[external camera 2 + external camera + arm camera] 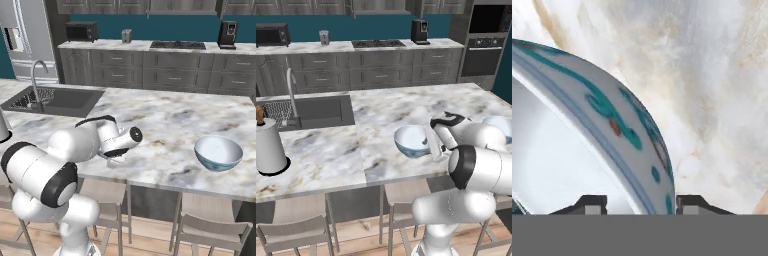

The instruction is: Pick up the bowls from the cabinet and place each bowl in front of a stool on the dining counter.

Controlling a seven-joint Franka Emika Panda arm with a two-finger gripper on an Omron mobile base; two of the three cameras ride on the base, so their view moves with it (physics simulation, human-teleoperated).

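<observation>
Our gripper (640, 202) straddles the rim of the second bowl (412, 140) on the dining counter (406, 107), jaws parted, grip apparently loosened. First bowl (218, 152) sits toward 3 o'clock. Risk: a fingertip snags the rim on retreat and tips it.

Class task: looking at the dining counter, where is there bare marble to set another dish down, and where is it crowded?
Bare marble runs across the far half of the dining counter, and between the sink and the near bowl. The front edge is crowded: paper towel roll at the left, gripper straddling the near bowl's rim, second bowl to the right.
</observation>
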